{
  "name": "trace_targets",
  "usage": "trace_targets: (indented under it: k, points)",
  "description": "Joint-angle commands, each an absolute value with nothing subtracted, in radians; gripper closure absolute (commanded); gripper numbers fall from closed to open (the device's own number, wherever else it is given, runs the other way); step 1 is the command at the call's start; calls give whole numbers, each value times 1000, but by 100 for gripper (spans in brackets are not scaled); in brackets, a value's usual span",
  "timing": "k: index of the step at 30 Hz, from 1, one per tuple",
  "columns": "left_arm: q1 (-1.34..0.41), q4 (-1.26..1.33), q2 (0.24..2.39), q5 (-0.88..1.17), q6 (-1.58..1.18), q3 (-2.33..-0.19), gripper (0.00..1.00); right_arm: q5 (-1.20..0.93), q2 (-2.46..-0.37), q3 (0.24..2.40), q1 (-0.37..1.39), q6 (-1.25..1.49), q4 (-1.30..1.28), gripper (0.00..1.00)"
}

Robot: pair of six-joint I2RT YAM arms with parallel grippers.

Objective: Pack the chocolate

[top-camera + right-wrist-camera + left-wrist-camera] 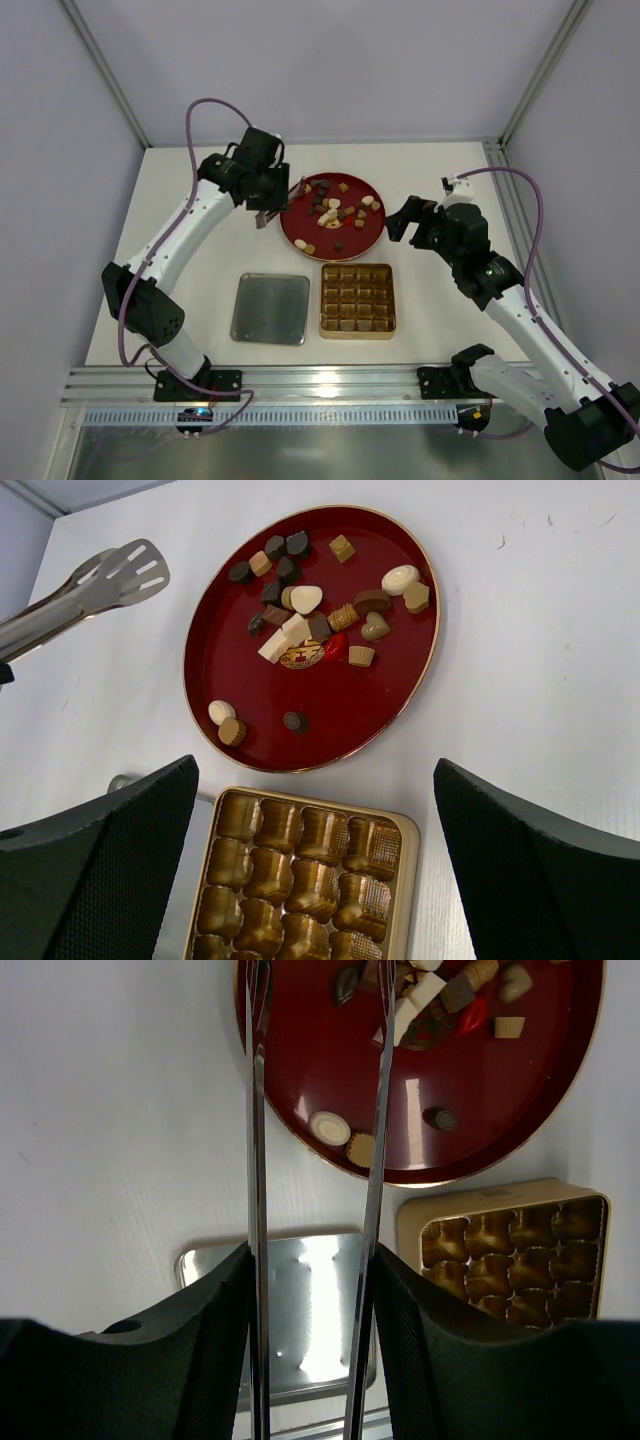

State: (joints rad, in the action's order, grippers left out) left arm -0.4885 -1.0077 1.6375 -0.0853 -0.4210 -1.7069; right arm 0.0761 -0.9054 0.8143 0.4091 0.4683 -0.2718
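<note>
One white counter (200, 200) carries every item. All positions below are given from the round red plate (350, 705), which lies on the counter between my two arms.

1. Gold tin (357, 300): square, with a grid of cells. It sits just beside the plate on the plate's near side. The cells that show are bare gold.
2. Silver lid (270, 308): flat and square. It lies to the near left of the plate and apart from it.
3. Tongs (118, 572): metal, with slotted ends. The ends hang near the plate's left rim, clear of the pieces.
4. My left gripper (312, 1290): clamped on the tongs, with both blades running out between its fingers. It is to the left of the plate.
5. My right gripper (316, 765): spread wide and holding nothing. It is at the plate's right side.
6. Chocolate (290, 630): dark brown, caramel and cream-white pieces, all on the plate.
   - Most are grouped from the plate's centre toward its far rim.
   - Three pieces lie apart on the plate's near side. One is a cream-white round, one a caramel piece touching or just beside it, and one a small dark piece.
</note>
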Motion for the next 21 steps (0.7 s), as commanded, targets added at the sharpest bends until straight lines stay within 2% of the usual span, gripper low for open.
trace_targets:
  k: [1, 21]
  points:
    - [-540, -1008, 1692, -75, -428, -1773, 51, 94, -894, 819, 405, 457, -259, 0]
    - [-626, -1034, 1904, -81, -410, -1899, 55, 109, -879, 807, 407, 460, -267, 0]
